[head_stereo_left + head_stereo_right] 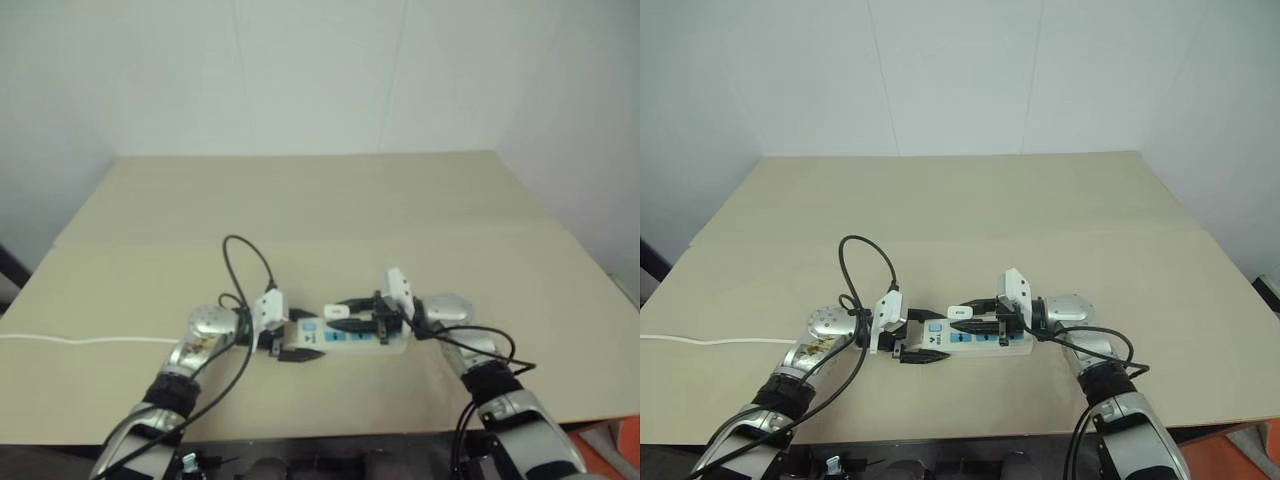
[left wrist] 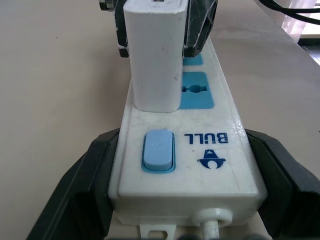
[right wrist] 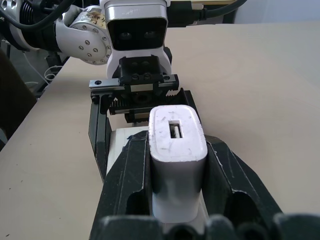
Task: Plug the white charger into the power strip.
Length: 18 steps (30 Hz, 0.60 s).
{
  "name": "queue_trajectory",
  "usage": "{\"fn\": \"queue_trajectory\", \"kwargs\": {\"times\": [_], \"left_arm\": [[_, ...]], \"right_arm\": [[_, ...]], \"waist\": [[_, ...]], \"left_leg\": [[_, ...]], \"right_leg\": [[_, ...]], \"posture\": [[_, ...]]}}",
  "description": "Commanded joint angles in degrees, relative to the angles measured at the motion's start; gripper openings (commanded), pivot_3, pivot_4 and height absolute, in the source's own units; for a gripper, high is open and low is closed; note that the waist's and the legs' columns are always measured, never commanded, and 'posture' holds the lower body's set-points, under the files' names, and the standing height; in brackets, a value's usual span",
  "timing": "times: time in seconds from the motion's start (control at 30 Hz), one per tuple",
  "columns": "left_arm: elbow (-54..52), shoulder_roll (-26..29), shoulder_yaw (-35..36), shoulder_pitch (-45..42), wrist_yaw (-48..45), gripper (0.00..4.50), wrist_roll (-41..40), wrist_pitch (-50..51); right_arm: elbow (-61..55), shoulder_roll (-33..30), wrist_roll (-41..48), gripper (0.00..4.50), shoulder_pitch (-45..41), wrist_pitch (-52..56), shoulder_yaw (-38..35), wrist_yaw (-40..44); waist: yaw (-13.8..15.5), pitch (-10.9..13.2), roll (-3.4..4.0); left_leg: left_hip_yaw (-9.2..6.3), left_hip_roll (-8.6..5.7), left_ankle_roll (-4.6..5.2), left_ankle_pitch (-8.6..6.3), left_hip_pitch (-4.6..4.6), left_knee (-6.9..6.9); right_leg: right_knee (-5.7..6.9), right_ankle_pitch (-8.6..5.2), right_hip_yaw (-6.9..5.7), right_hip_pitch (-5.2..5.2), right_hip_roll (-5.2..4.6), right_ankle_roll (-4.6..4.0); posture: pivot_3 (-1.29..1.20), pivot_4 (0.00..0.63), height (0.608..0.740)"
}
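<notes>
Now, head views: the power strip (image 1: 962,340) lies flat on the table (image 1: 970,200), long axis running left to right between my two arms, and the white charger (image 1: 960,312) sits left of its middle, near the switch end.
Left wrist view: my left gripper (image 2: 187,195) straddles the strip's switch end, a finger (image 2: 75,190) on each long side, spread as wide as the strip and holding it.
Charger from the left wrist: it stands upright on the strip with its base meeting the top face, just beyond the blue switch (image 2: 158,150).
Right wrist view: my right gripper (image 3: 177,200) is clamped on the charger's two sides.
Deciding relation: the socket lies straight below the charger, so I judge the push goes downward, across the strip's length; I cannot tell how deep the prongs sit.
</notes>
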Motion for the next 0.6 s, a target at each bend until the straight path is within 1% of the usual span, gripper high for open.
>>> {"fn": "queue_trajectory", "kwargs": {"times": [0.03,0.33,0.4,0.47,0.53,0.6], "left_arm": [[-0.47,1.68,0.59,0.47,-0.46,3.29,0.26,0.19],[-0.45,1.57,0.56,0.49,-0.36,3.29,0.25,0.08],[-0.50,1.65,0.57,0.54,-0.40,3.29,0.23,0.11],[-0.48,1.69,0.58,0.53,-0.41,3.29,0.24,0.15],[-0.48,1.72,0.61,0.53,-0.40,3.29,0.23,0.17],[-0.50,1.67,0.62,0.51,-0.27,3.29,0.26,0.19]], "right_arm": [[6.49,-2.76,-6.88,1.11,2.07,2.78,3.44,1.37],[7.16,-2.56,-7.23,1.11,2.16,2.46,4.25,2.09],[6.73,-2.77,-7.18,1.83,2.29,3.29,4.45,2.40],[5.84,-2.93,-7.24,2.36,2.53,4.43,4.59,2.53],[5.04,-2.93,-7.36,3.07,2.80,4.93,4.52,2.59],[4.01,-2.84,-7.15,3.78,3.00,5.88,4.39,2.69]], "waist": [[-0.02,0.00,0.00],[-0.06,0.00,0.00],[-0.04,0.00,0.00],[-0.04,-0.08,-0.12],[-0.01,-0.20,-0.31],[-0.01,-0.21,-0.34]], "left_leg": [[0.00,0.01,0.00,0.00,0.00,-0.01],[0.00,0.03,0.00,0.00,0.03,-0.04],[0.00,0.03,0.00,0.00,0.03,-0.04],[-0.01,0.03,0.00,0.00,0.00,-0.05],[-0.03,0.06,0.00,-0.01,0.03,-0.08],[-0.05,0.07,-0.01,-0.02,0.03,-0.08]], "right_leg": [[0.00,0.00,0.00,0.00,0.00,0.00],[0.01,-0.02,0.00,-0.01,0.01,-0.02],[0.01,-0.02,0.00,-0.01,0.01,-0.03],[0.00,-0.04,-0.02,-0.03,0.01,-0.04],[0.00,-0.06,-0.04,-0.01,0.04,-0.08],[0.00,-0.07,-0.05,-0.01,0.05,-0.10]], "posture": [[0.00,0.150,0.740],[0.00,0.150,0.740],[0.00,0.150,0.740],[0.00,0.150,0.740],[0.00,0.150,0.740],[0.00,0.150,0.740]]}}
